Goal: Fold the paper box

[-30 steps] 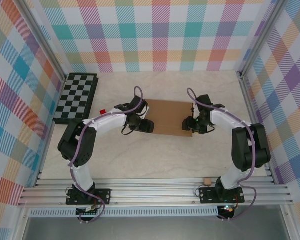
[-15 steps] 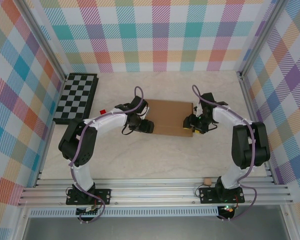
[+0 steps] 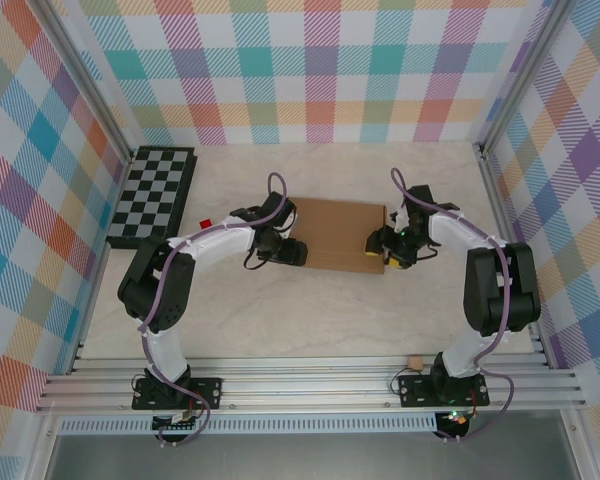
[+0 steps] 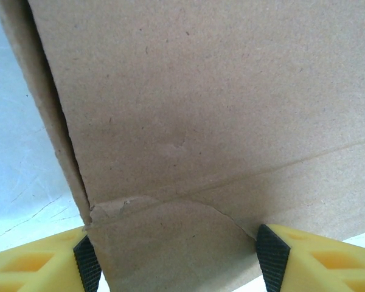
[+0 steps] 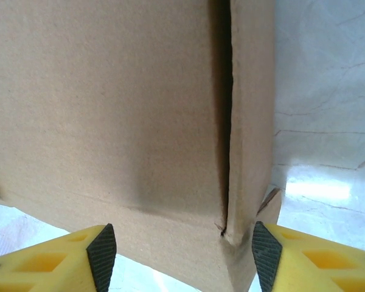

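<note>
The paper box (image 3: 335, 235) is plain brown cardboard lying flat and shallow in the middle of the table. My left gripper (image 3: 291, 252) sits at its near left edge. In the left wrist view the left gripper (image 4: 179, 263) is open, its yellow fingers (image 4: 30, 267) straddling a curved-edged flap of the box (image 4: 194, 121). My right gripper (image 3: 381, 250) is at the box's near right corner. In the right wrist view the right gripper (image 5: 182, 252) is open around that corner, where a side wall (image 5: 249, 121) meets the top panel along a dark slit.
A black-and-grey chessboard (image 3: 152, 195) lies at the far left by the wall. A small red object (image 3: 206, 222) rests between it and the left arm. A tiny brown scrap (image 3: 414, 361) sits near the front rail, by the right arm's base.
The right arm's wrist and cable have shifted a little toward the far side while its gripper stays at the box's right corner. The left arm and the box have not moved.
</note>
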`<state>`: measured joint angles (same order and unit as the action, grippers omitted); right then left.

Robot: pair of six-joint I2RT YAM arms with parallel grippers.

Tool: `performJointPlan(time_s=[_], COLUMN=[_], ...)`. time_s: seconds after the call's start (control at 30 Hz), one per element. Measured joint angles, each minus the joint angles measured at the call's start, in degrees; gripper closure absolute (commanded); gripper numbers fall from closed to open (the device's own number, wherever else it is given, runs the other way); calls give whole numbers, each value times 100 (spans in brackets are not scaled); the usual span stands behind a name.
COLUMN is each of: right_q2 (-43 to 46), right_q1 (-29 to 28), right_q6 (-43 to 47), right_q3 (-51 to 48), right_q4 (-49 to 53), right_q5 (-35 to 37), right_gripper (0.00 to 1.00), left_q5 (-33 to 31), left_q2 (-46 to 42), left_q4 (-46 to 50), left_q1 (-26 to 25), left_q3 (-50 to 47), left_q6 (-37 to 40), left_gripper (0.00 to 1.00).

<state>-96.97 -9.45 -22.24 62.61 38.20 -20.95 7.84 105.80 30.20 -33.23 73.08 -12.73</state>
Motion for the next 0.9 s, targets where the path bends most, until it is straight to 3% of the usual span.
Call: performJointPlan(time_s=[0.2, 0.63, 0.9], right_q2=[304, 293, 278], right_q1=[0, 7, 9], right_q6=[0, -236, 90], right_q3=[-229, -479, -389], right_q4=[173, -555, -435], right_q5=[140, -562, -177], right_gripper=[35, 41, 41], left_q5=[-68, 44, -48], left_q2=[0, 2, 114], left_q4=[118, 120, 168], left_q1=[0, 0, 0], left_q3=[107, 111, 195], left_q6=[-142, -387, -337], left_gripper=[30, 31, 30])
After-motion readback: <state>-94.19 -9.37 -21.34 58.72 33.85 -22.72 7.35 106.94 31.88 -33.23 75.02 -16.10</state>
